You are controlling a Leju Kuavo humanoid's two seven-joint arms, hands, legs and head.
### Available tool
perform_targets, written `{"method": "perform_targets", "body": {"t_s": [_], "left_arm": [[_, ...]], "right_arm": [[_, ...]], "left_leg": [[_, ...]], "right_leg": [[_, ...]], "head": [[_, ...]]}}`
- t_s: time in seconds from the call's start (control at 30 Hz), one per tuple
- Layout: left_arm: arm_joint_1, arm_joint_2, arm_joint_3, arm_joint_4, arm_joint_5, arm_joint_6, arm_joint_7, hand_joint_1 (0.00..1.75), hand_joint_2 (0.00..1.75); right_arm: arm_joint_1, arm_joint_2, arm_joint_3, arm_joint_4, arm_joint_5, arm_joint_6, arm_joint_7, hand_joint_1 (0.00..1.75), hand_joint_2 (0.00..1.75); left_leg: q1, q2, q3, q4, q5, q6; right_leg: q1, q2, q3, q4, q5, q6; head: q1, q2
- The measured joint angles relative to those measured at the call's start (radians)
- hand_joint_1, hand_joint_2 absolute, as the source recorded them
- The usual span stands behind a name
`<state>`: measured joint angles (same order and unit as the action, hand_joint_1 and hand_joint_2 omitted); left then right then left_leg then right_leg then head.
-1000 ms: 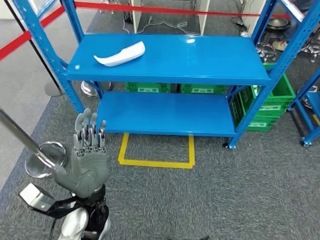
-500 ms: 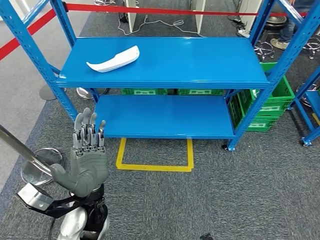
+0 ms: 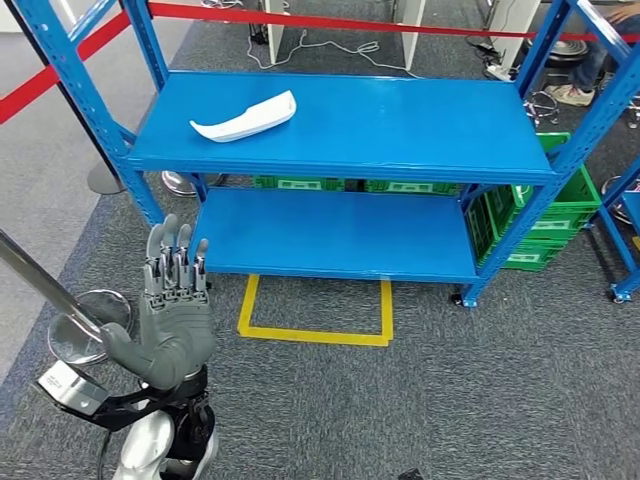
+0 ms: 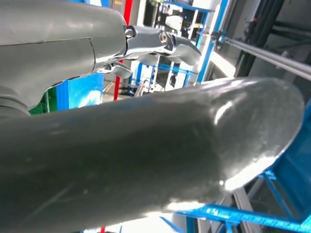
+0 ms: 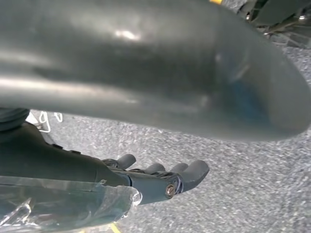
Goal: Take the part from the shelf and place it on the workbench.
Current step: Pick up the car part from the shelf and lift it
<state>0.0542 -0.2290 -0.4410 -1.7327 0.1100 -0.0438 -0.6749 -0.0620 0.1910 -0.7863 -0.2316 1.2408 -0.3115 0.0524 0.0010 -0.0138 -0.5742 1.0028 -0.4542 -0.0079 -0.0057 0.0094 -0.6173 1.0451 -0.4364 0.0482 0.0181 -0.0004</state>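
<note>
Head view, part: the white curved part lies on the far-left of the blue shelf's top tier.
Left hand: raised near me, fingers apart, empty.
Right hand: hangs over carpet, fingers extended, empty.
Approach: I'd step closer, then reach squarely.
Green crates: contents unclear.

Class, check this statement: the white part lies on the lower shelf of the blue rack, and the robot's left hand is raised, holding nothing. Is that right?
Not quite. The head view shows the white part lying on the top shelf of the blue rack, toward its left end, not the lower shelf. The rest stands: the left hand is raised, holding nothing.
</note>
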Motion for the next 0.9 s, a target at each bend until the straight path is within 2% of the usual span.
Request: {"method": "perform_targets", "body": {"t_s": [0.1, 0.17, 0.2, 0.27, 0.3, 0.33, 0.37, 0.43, 0.47, 0.5, 0.53, 0.6, 0.67, 0.73, 0.77, 0.8, 0.83, 0.87, 0.9], "left_arm": [[0.0, 0.001, 0.0, 0.0, 0.004, -0.01, -0.008, 0.0, 0.0], [-0.001, 0.001, 0.0, 0.0, 0.005, -0.011, -0.01, 0.0, 0.0], [-0.001, 0.001, 0.0, 0.0, 0.006, -0.011, -0.011, 0.0, 0.0], [0.0, 0.002, 0.0, 0.0, 0.006, -0.012, -0.011, 0.0, 0.0], [0.0, 0.003, 0.001, 0.0, 0.006, -0.012, -0.011, 0.0, 0.0], [0.0, 0.003, 0.001, 0.0, 0.006, -0.012, -0.011, 0.0, 0.0], [0.001, 0.003, 0.001, 0.0, 0.006, -0.012, -0.011, 0.0, 0.0], [0.0, 0.003, 0.0, 0.0, 0.006, -0.012, -0.011, 0.0, 0.0], [0.0, 0.003, 0.0, 0.0, 0.006, -0.012, -0.011, 0.0, 0.0], [0.0, 0.002, 0.001, 0.0, 0.006, -0.012, -0.011, 0.0, 0.0], [0.0, 0.002, 0.001, 0.0, 0.006, -0.011, -0.01, 0.0, 0.0], [0.0, 0.001, 0.001, 0.0, 0.006, -0.01, -0.009, 0.0, 0.0], [0.0, -0.001, 0.002, 0.0, 0.005, -0.009, -0.009, 0.0, 0.0], [0.0, -0.001, 0.002, 0.0, 0.004, -0.007, -0.009, 0.0, 0.0], [0.0, -0.001, 0.002, 0.0, 0.003, -0.007, -0.009, 0.0, 0.0], [0.0, -0.001, 0.002, 0.0, 0.002, -0.007, -0.009, 0.0, 0.0], [0.0, -0.001, 0.002, 0.0, 0.0, -0.008, -0.01, 0.0, 0.0], [0.0, -0.001, 0.002, 0.0, -0.003, -0.009, -0.012, 0.0, 0.0], [0.0, -0.001, 0.002, 0.0, -0.005, -0.011, -0.014, 0.0, 0.0]], "right_arm": [[0.0, 0.002, 0.0, 0.0, 0.001, 0.001, 0.0, 0.0, 0.0], [0.0, 0.002, 0.0, 0.0, 0.001, 0.001, 0.0, 0.0, 0.0], [-0.001, 0.002, 0.0, 0.0, 0.001, 0.001, 0.0, 0.0, 0.0], [-0.002, 0.002, 0.0, 0.0, 0.001, 0.001, 0.0, 0.0, 0.0], [-0.001, 0.002, 0.0, 0.0, 0.001, 0.001, 0.0, 0.0, 0.0], [-0.001, 0.002, 0.0, 0.0, 0.001, 0.001, 0.0, 0.0, 0.0], [0.0, 0.002, 0.0, 0.0, 0.001, 0.001, 0.0, 0.0, 0.0], [0.001, 0.003, 0.0, 0.0, 0.001, 0.001, 0.0, 0.0, 0.0], [0.002, 0.003, 0.0, 0.0, 0.001, 0.001, 0.0, 0.0, 0.0], [0.002, 0.004, 0.0, 0.0, 0.001, 0.0, 0.0, 0.0, 0.0], [0.002, 0.004, 0.0, 0.0, 0.001, 0.0, 0.0, 0.0, 0.0], [0.002, 0.004, -0.001, 0.0, 0.001, -0.001, 0.001, 0.0, 0.0], [0.002, 0.004, -0.001, 0.0, 0.001, -0.001, 0.002, 0.0, 0.0], [0.001, 0.004, -0.001, 0.0, 0.001, -0.001, 0.003, 0.0, 0.0], [0.002, 0.004, -0.001, 0.0, 0.001, -0.001, 0.003, 0.0, 0.0], [0.003, 0.004, -0.001, 0.0, 0.001, 0.0, 0.003, 0.0, 0.0], [0.004, 0.003, -0.001, 0.0, 0.002, 0.0, 0.003, 0.0, 0.0], [0.006, 0.003, -0.001, 0.0, 0.002, 0.001, 0.003, 0.0, 0.0], [0.006, 0.003, -0.001, 0.0, 0.003, 0.001, 0.003, 0.0, 0.0]], "left_leg": [[0.0, 0.0, 0.002, -0.002, -0.004, -0.016], [0.001, 0.001, -0.012, 0.032, -0.027, -0.027], [0.001, 0.002, -0.034, 0.078, -0.052, -0.031], [0.001, 0.002, -0.107, 0.213, -0.11, -0.036], [0.001, 0.002, -0.137, 0.263, -0.121, -0.036], [0.001, 0.002, -0.154, 0.283, -0.113, -0.036], [0.002, 0.003, -0.148, 0.261, -0.085, -0.035], [0.001, 0.005, -0.093, 0.143, -0.011, -0.029], [0.002, 0.006, -0.06, 0.079, 0.012, -0.025], [0.001, 0.007, -0.036, 0.035, 0.022, -0.021], [0.001, 0.006, -0.024, 0.014, 0.021, -0.016], [0.0, 0.004, -0.02, 0.006, 0.015, -0.006], [0.003, 0.003, -0.013, 0.003, 0.011, 0.006], [0.004, 0.005, -0.006, 0.001, 0.005, 0.016], [0.004, 0.005, -0.003, 0.001, 0.001, 0.02], [0.003, 0.004, 0.0, 0.001, -0.004, 0.022], [0.002, 0.002, 0.005, 0.001, -0.011, 0.023], [0.002, 0.001, 0.013, 0.001, -0.019, 0.023], [0.002, -0.001, 0.024, 0.001, -0.029, 0.022]], "right_leg": [[0.002, 0.003, 0.009, -0.013, -0.002, -0.017], [0.0, 0.002, 0.014, -0.017, -0.002, -0.029], [-0.002, 0.001, 0.016, -0.018, -0.003, -0.033], [-0.003, 0.0, 0.018, -0.018, -0.006, -0.038], [-0.003, 0.0, 0.019, -0.018, -0.009, -0.04], [-0.003, 0.001, 0.021, -0.018, -0.014, -0.041], [-0.003, 0.003, 0.025, -0.018, -0.02, -0.041], [-0.003, 0.006, 0.039, -0.018, -0.034, -0.037], [-0.001, 0.006, 0.046, -0.016, -0.038, -0.032], [0.001, 0.006, 0.051, -0.015, -0.04, -0.025], [0.003, 0.006, 0.055, -0.015, -0.041, -0.019], [0.003, 0.005, 0.06, -0.02, -0.044, -0.009], [0.002, 0.002, 0.049, 0.005, -0.064, 0.001], [0.002, -0.001, -0.004, 0.111, -0.111, 0.007], [0.002, -0.001, -0.044, 0.182, -0.135, 0.009], [0.002, -0.001, -0.08, 0.239, -0.147, 0.01], [0.002, -0.001, -0.103, 0.264, -0.139, 0.01], [0.002, -0.001, -0.107, 0.251, -0.11, 0.009], [0.002, -0.002, -0.092, 0.202, -0.067, 0.008]], "head": [[-0.002, 0.0], [-0.005, 0.0], [-0.007, 0.0], [-0.009, 0.0], [-0.009, 0.0], [-0.009, 0.0], [-0.009, 0.0], [-0.01, 0.0], [-0.01, 0.0], [-0.01, 0.0], [-0.009, 0.0], [-0.008, 0.0], [-0.004, 0.0], [0.002, 0.0], [0.004, 0.0], [0.004, 0.0], [0.005, 0.0], [0.006, 0.0], [0.006, 0.0]]}}
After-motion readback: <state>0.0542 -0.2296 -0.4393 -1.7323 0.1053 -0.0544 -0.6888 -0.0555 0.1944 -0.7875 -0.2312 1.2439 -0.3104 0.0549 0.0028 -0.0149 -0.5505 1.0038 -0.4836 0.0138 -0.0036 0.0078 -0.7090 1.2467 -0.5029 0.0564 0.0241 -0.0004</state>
